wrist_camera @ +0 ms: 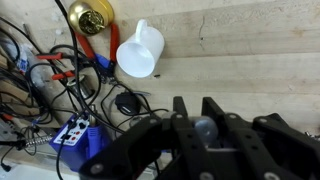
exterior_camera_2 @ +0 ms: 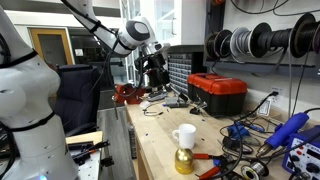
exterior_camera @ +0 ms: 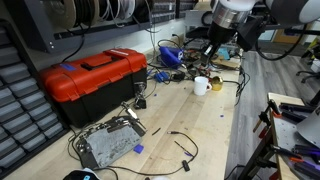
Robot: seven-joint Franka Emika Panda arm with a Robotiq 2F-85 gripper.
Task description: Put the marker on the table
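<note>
**Marker held over the workbench.** In the wrist view, a small round greyish end, taken to be the marker (wrist_camera: pixel 205 128), is seen in the slim gap between the fingers of the gripper (wrist_camera: pixel 203 122). The fingers are drawn narrow and are judged to be clamped on it, though the shaft itself is hidden.

In an exterior view the gripper (exterior_camera: pixel 211 52) is shown raised above the far part of the table (exterior_camera: pixel 190 125). It hangs near the white mug (exterior_camera: pixel 202 85) and is clear of it.

The marker's long axis is judged to run aslant, nearer level than upright, out sideways from the fingers toward the toolbox side. The coming move is therefore thought to turn on the open gap straight below the hand. No contact with the table is seen, and the stick would have to be lowered and allowed to tip flat.

In the wrist view, bare wood is shown to the right of the mug, while loose cables (wrist_camera: pixel 60 85) are bunched to the left. The red toolbox (exterior_camera: pixel 90 78) is set well apart, nearer the camera.
</note>
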